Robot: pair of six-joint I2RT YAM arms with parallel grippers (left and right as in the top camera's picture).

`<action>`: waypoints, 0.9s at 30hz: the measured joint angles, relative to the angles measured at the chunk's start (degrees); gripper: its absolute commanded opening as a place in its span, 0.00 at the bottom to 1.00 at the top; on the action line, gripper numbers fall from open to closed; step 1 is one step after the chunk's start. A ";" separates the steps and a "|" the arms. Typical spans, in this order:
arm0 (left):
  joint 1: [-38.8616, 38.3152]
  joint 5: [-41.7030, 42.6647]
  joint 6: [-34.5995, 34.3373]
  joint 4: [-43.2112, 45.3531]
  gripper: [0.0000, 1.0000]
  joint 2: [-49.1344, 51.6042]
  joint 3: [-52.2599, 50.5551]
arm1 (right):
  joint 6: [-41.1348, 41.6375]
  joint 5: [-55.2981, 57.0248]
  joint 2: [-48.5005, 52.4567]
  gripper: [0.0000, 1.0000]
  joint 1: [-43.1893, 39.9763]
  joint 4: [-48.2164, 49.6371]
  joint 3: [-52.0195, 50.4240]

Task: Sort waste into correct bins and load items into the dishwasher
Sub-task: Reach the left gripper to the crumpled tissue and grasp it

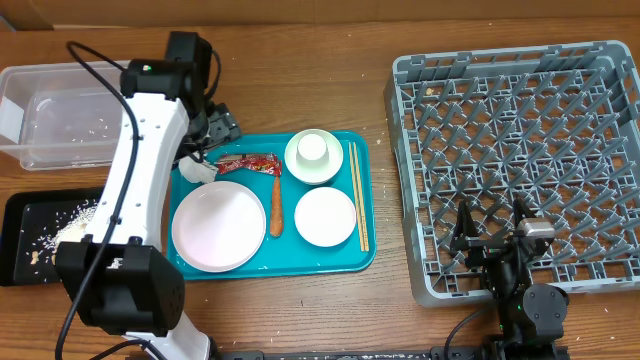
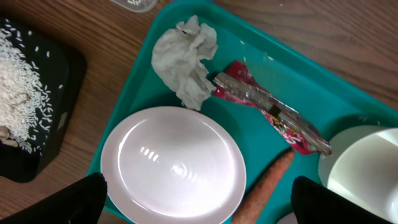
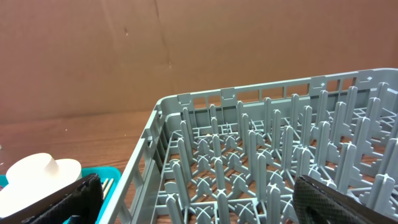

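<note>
On the teal tray (image 1: 345, 262), a crumpled white tissue (image 2: 186, 59) lies beside a red wrapper (image 2: 267, 106), with a carrot (image 2: 267, 190) below them. My left gripper (image 2: 199, 202) hangs open above the large plate (image 2: 174, 165), nothing between its fingers (image 2: 68, 202). From overhead the left gripper (image 1: 210, 135) is over the tray's upper left corner, near the tissue (image 1: 195, 170). Also on the tray are a smaller plate (image 1: 325, 216), a cup in a bowl (image 1: 314, 156) and chopsticks (image 1: 358, 195). My right gripper (image 1: 495, 235) stands open over the grey dish rack (image 1: 520, 160).
A clear tub (image 1: 60, 115) with a few crumbs stands at the back left. A black tray (image 1: 45, 235) holding white crumbs sits at the front left. The right wrist view shows the rack's pegs (image 3: 261, 162) and a cardboard wall behind.
</note>
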 measured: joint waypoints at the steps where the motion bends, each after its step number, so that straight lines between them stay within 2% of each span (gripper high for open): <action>1: 0.13 -0.44 0.04 0.31 0.97 0.00 -0.02 | 0.00 -0.04 0.00 1.00 0.00 -0.04 0.00; 10: 0.07 -4.96 0.37 1.90 0.97 2.60 -0.02 | -0.02 -0.02 0.00 1.00 0.00 -0.02 0.00; 16: 0.42 -10.36 0.83 2.71 0.88 7.54 -0.04 | 0.00 -0.02 0.00 1.00 0.00 -0.02 0.00; 27: 0.87 -10.21 2.84 7.17 0.86 15.06 -0.04 | 0.00 -0.02 0.00 1.00 0.00 -0.07 0.00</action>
